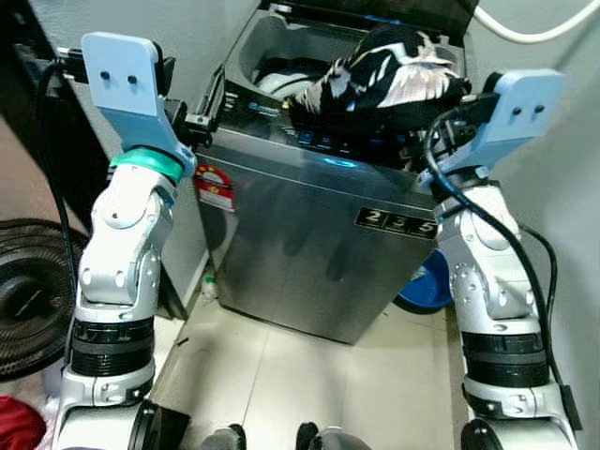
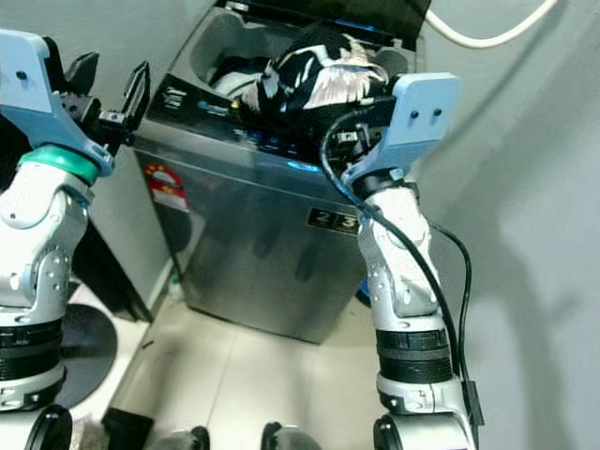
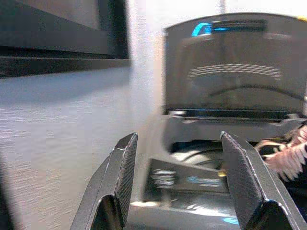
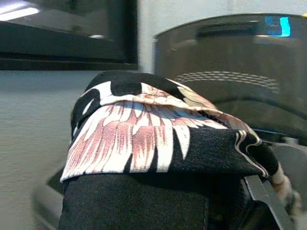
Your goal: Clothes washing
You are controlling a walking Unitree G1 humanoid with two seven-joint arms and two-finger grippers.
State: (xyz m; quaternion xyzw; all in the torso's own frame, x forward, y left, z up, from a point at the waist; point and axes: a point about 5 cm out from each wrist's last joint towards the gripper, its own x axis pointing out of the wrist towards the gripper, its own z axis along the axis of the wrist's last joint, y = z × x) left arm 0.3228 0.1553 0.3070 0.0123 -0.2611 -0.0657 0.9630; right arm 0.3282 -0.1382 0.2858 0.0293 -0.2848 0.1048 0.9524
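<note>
Nearest the lens, my right gripper [image 2: 361,117] clamps the floral garment [image 1: 384,80] at upper centre, bunched over the washing machine [image 1: 309,234] rim with the drum just beyond, while my left gripper [image 2: 112,89] waits open, upper left.

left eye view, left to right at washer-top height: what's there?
Left gripper → washer open tub → floral garment on the front rim → right gripper, under the garment's edge.
</note>
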